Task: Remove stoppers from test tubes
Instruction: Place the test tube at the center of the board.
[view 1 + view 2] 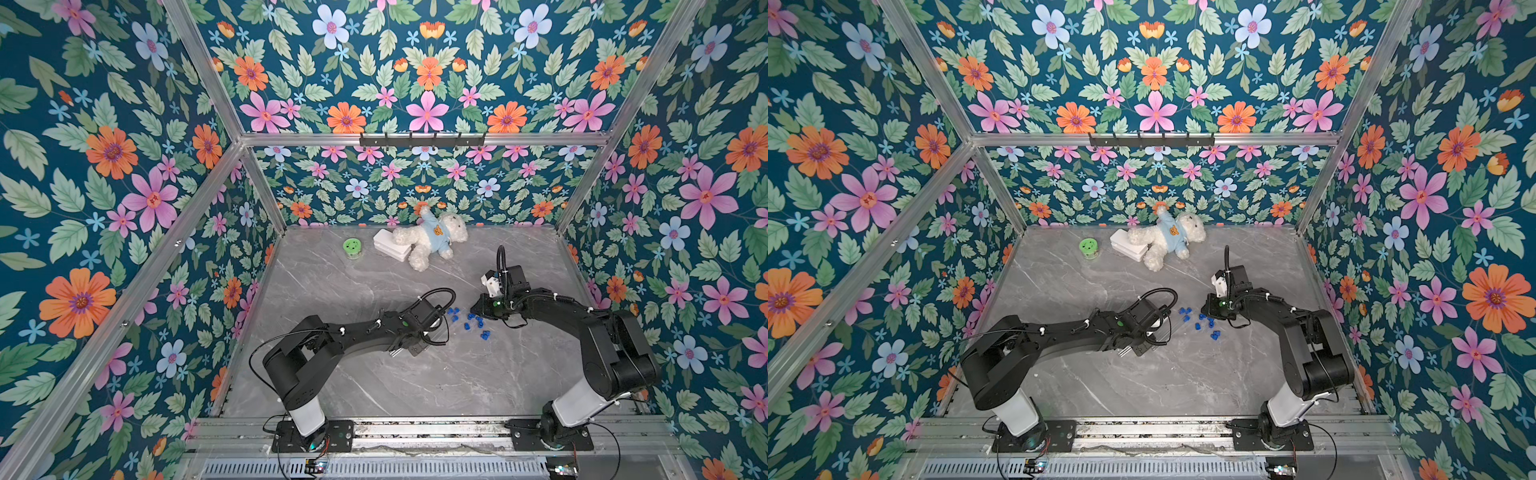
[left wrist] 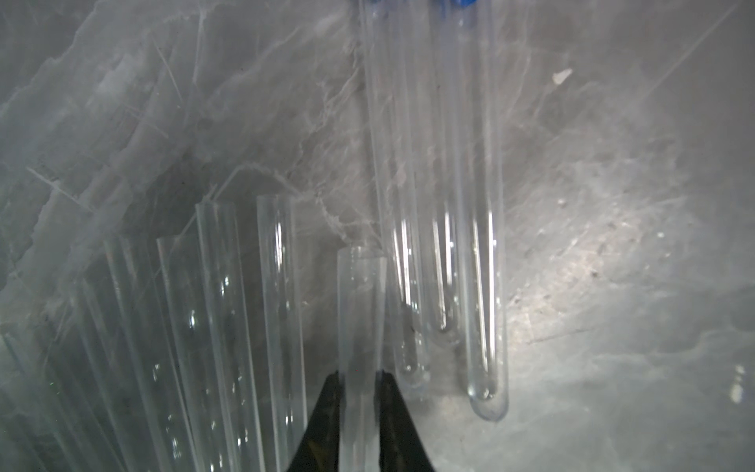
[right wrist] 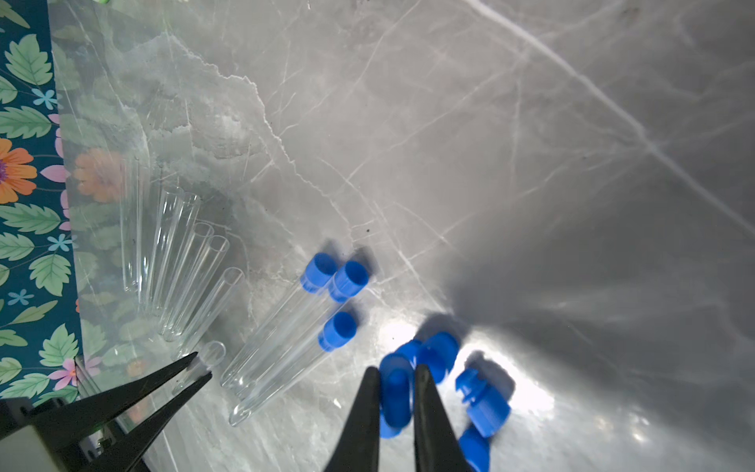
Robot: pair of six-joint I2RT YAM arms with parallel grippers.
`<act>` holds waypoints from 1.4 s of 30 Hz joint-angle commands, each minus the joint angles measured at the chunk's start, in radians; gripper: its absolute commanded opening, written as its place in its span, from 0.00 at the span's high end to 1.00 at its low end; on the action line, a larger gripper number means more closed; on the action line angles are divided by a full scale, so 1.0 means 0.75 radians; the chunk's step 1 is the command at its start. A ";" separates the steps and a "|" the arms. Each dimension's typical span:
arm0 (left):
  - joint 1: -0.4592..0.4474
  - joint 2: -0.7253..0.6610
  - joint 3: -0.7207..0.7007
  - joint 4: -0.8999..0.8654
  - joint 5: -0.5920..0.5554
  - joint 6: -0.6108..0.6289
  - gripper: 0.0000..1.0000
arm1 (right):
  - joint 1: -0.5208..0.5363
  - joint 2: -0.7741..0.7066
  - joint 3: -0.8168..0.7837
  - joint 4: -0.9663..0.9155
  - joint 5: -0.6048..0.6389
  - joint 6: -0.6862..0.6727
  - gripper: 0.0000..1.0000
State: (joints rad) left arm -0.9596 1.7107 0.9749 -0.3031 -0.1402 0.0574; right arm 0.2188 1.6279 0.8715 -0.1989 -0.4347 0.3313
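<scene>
My left gripper (image 2: 359,372) is shut on a clear open test tube (image 2: 361,310) with no stopper in it. Beside it on the marble lie several more open test tubes (image 2: 228,327), and three tubes (image 3: 282,347) with blue stoppers (image 3: 337,331) in their mouths. My right gripper (image 3: 394,367) is shut on one loose blue stopper (image 3: 394,392), just above a small heap of pulled stoppers (image 3: 484,404). In both top views the blue stoppers (image 1: 476,322) (image 1: 1204,322) lie between the two wrists. The left gripper's fingers (image 3: 163,376) also show in the right wrist view.
A green round lid (image 1: 352,246), a white box (image 1: 390,247) and a white teddy bear (image 1: 432,239) lie at the back of the grey marble table (image 1: 415,382). Flowered walls enclose it on three sides.
</scene>
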 commanded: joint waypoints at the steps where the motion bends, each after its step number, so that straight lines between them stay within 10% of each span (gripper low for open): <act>1: 0.001 0.002 0.004 -0.002 -0.020 -0.009 1.00 | 0.001 0.008 0.013 -0.016 0.029 -0.024 0.97; 42: 0.015 0.107 0.105 -0.013 -0.059 -0.019 0.87 | 0.000 -0.014 0.014 -0.029 0.078 -0.021 0.67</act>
State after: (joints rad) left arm -0.9497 1.7855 1.0409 -0.3050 -0.1699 0.0521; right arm 0.2188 1.6253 0.8833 -0.2188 -0.3882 0.3298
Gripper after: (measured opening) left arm 0.172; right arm 0.325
